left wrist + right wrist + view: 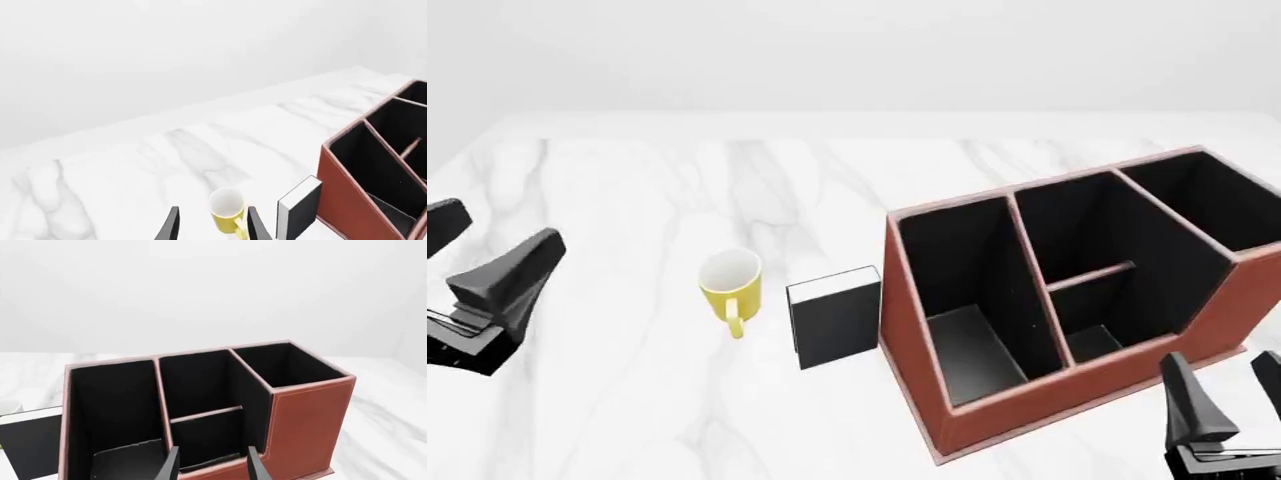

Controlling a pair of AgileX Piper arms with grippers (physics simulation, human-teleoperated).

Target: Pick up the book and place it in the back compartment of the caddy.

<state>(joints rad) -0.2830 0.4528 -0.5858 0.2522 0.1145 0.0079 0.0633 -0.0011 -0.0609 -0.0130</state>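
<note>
The book (pixel 834 320), black with a white top edge, stands upright on the table just left of the caddy (pixel 914 340), and the yellow mug (pixel 730 283) is left of it. The back compartment (pixel 1090 338) is the small cell on the near side of the short cross divider. My left gripper (pixel 505 228) is open and empty at the far left, with the mug (pixel 225 212) and book (pixel 300 210) ahead of it. My right gripper (pixel 1222 368) is open and empty at the caddy's near right corner. It faces the low wall and the back compartment (pixel 203 437).
The caddy (pixel 310 415) has a long narrow cell (pixel 961 300) next to the book, a rear middle cell (pixel 1074 225) and a tall right cell (pixel 1201 200). The white marble table (pixel 627 180) runs on to the left and behind.
</note>
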